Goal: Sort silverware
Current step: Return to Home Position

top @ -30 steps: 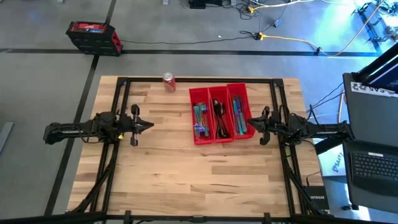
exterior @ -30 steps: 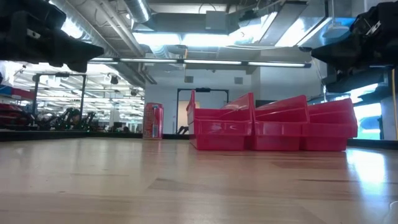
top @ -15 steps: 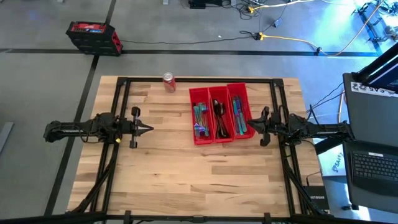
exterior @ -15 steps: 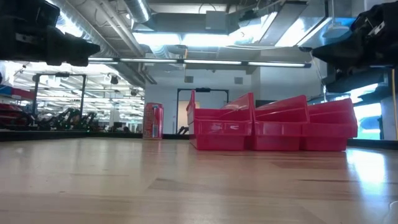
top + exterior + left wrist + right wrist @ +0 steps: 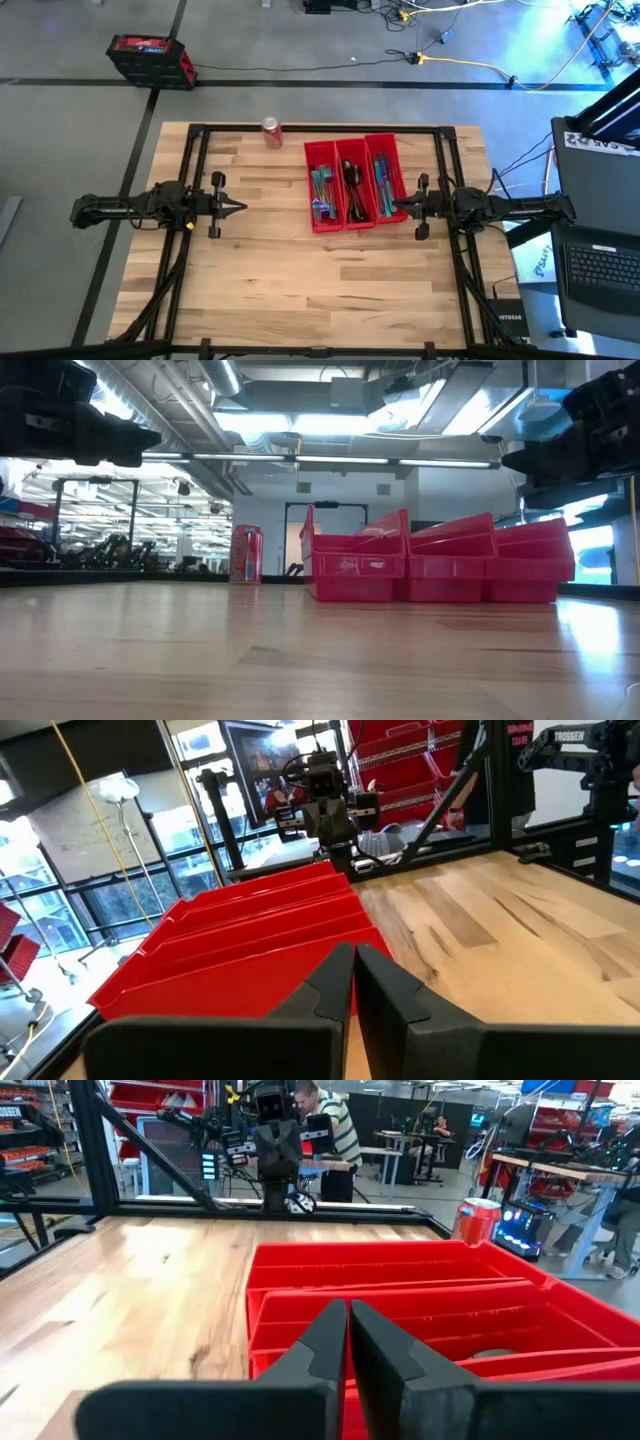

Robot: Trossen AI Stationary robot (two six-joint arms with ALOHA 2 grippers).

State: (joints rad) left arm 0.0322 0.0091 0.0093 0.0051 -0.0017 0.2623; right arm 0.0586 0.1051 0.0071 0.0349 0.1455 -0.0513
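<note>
silverware (image 5: 321, 188) is lying inside the three red bins (image 5: 350, 144), which are sitting side by side on the table (image 5: 280, 280), with a red can (image 5: 271, 131) standing near them. the right gripper (image 5: 397, 205) is hanging just beside the right bin, its jaws pressed together on nothing. the left gripper (image 5: 241, 206) is waiting well apart, jaws pressed together too. the sorting is looking done, so the arms are likely going home. next, each is only needing to pull back and rest.

Black jointed arms (image 5: 130, 208), tapered jaws
</note>
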